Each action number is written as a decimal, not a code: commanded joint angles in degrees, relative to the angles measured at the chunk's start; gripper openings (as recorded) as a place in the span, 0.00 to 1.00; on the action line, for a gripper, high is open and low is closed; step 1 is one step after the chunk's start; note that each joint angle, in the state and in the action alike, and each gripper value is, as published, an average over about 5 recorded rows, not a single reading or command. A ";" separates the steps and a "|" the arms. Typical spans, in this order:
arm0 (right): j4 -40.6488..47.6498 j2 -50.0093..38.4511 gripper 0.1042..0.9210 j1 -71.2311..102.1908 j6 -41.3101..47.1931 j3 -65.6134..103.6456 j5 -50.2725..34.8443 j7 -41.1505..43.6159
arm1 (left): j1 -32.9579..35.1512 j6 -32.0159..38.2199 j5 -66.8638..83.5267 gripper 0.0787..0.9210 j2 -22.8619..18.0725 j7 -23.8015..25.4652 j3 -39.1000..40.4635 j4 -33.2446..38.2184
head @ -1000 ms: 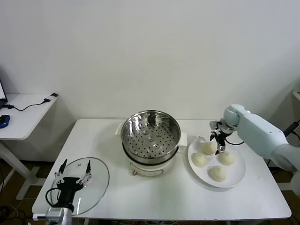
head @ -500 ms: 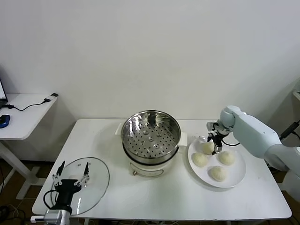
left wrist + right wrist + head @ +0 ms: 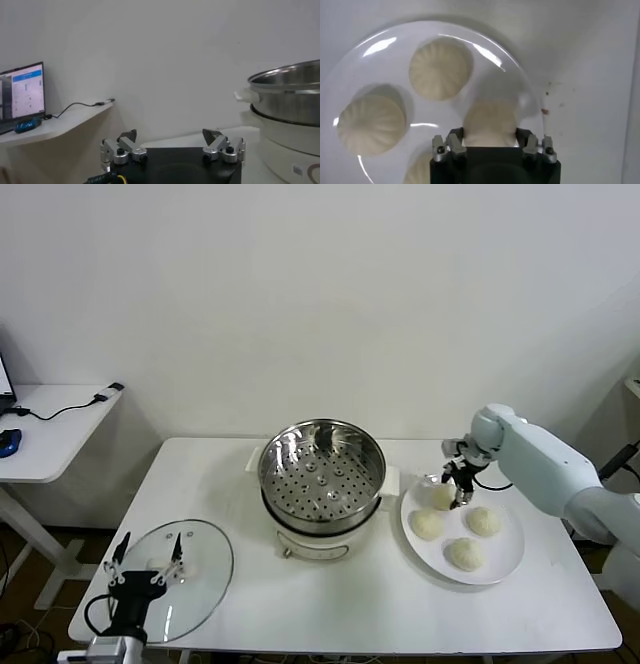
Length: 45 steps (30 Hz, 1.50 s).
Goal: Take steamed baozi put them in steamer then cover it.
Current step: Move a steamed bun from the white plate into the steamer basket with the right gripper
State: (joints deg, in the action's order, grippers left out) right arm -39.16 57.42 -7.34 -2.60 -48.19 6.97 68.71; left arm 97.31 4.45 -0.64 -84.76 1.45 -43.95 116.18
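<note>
Gripping 1 bun (image 3: 442, 495) at the plate's (image 3: 505, 559) far-left edge, the right gripper (image 3: 452, 491) has its fingers pressed against the bun's 2 sides; in the right wrist view the bun (image 3: 490, 124) sits squarely between the fingers (image 3: 454, 142), seemingly just clear of the plate (image 3: 385, 45). 3 more buns (image 3: 466, 553) lie on the plate, near the held 1.

The relation that matters: the steamer (image 3: 321, 469) stands to the left of this gripper, just beside the plate, its perforated basket holding no buns, and its rim sits higher than the plate. So the carry likely needs a lift before a short sideways pass over that rim. The right arm is plainly the nearer.

The left gripper (image 3: 146, 559) hangs spread wide above the lid (image 3: 205, 559), which lies flat at the table's (image 3: 400, 614) front-left corner, well apart from the steamer.
</note>
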 commanded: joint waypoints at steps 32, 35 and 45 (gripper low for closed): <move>-11.95 24.90 0.71 -22.45 -40.35 -15.20 17.09 -4.33 | 3.65 0.03 1.22 0.88 0.21 -0.48 -0.51 1.46; -10.13 26.29 0.71 -19.73 -41.39 -14.59 20.52 -4.75 | 3.95 -0.03 1.29 0.88 0.07 -0.48 -0.58 1.73; -2.77 29.56 0.71 -13.11 -43.19 -11.40 28.35 -5.81 | 4.26 -0.12 1.50 0.88 -0.43 -0.58 -0.81 1.63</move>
State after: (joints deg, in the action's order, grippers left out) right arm -44.64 84.21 -23.76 -42.93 -60.89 29.08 63.77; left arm 101.44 4.37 0.80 -85.10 0.88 -44.76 117.84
